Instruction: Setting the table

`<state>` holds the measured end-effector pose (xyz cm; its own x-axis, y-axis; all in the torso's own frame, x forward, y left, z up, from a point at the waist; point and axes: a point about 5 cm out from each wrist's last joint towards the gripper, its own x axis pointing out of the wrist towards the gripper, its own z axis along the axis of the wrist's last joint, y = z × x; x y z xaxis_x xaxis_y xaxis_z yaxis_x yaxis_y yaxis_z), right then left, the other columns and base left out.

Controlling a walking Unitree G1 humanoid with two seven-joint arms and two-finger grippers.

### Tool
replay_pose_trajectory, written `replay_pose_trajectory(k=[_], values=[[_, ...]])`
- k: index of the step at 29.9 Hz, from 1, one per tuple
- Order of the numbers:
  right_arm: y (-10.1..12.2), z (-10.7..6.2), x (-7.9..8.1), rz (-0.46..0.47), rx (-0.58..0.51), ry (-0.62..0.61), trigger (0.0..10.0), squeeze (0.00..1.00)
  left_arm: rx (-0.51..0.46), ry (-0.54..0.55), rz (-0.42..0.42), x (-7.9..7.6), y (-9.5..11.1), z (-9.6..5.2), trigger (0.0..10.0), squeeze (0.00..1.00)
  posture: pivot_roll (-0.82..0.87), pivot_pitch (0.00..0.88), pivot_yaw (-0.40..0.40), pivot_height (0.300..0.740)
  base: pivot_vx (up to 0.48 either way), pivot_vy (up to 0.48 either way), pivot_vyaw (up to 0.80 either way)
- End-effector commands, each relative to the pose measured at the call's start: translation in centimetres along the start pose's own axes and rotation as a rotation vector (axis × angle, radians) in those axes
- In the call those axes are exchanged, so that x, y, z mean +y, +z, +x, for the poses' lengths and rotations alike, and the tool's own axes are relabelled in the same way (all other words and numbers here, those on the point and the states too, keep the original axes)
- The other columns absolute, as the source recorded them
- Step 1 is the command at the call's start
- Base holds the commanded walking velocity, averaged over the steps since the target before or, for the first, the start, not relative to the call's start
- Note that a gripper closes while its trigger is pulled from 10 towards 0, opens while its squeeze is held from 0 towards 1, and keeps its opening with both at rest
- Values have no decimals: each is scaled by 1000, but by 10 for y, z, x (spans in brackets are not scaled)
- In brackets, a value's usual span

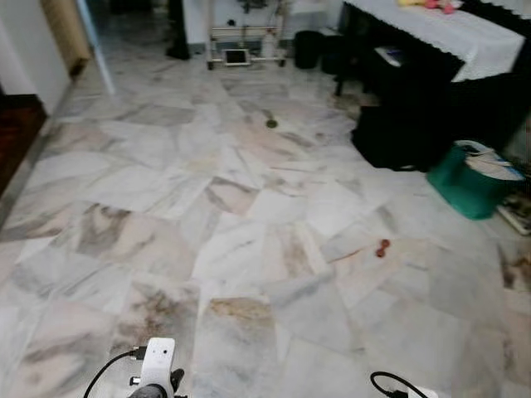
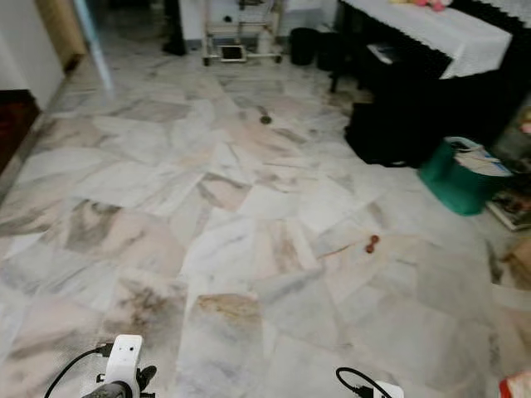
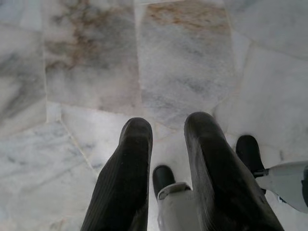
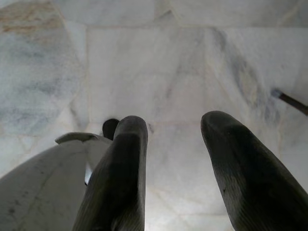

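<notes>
A table (image 1: 465,37) with a white lace cloth stands at the far right of the room, with small pink and yellow items on it. Both arms hang low at the bottom of the head views, the left arm (image 1: 156,369) and the right arm (image 1: 398,388). In the left wrist view my left gripper (image 3: 168,127) points down at the marble floor, its two black fingers a small gap apart, with nothing between them. In the right wrist view my right gripper (image 4: 173,127) is open wide over the floor, holding nothing.
Marble floor (image 1: 249,232) stretches ahead. A small red object (image 1: 382,248) lies on it at right. A green bin (image 1: 469,178) with papers stands in front of the table, and dark furniture (image 1: 398,124) sits under it. A metal rack (image 1: 245,37) stands at the back. A wall (image 1: 25,50) is on the left.
</notes>
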<state>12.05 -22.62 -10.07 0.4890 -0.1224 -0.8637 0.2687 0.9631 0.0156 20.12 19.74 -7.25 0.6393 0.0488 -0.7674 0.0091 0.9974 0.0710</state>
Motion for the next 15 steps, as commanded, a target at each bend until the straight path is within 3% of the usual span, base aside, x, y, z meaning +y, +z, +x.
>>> replay_pose_trajectory(k=[1, 15], values=[[0, 0, -2, -7, 5, -4, 10000, 0, -4, -8, 5, -4, 2, 1, 10000, 0, 67, 0, -27, 724, 0, 0, -781], [0, 0, -3, -14, 8, -12, 10000, 0, -10, -13, 9, -6, 5, 1, 10000, 0, 65, 0, -31, 724, 0, 0, -779]])
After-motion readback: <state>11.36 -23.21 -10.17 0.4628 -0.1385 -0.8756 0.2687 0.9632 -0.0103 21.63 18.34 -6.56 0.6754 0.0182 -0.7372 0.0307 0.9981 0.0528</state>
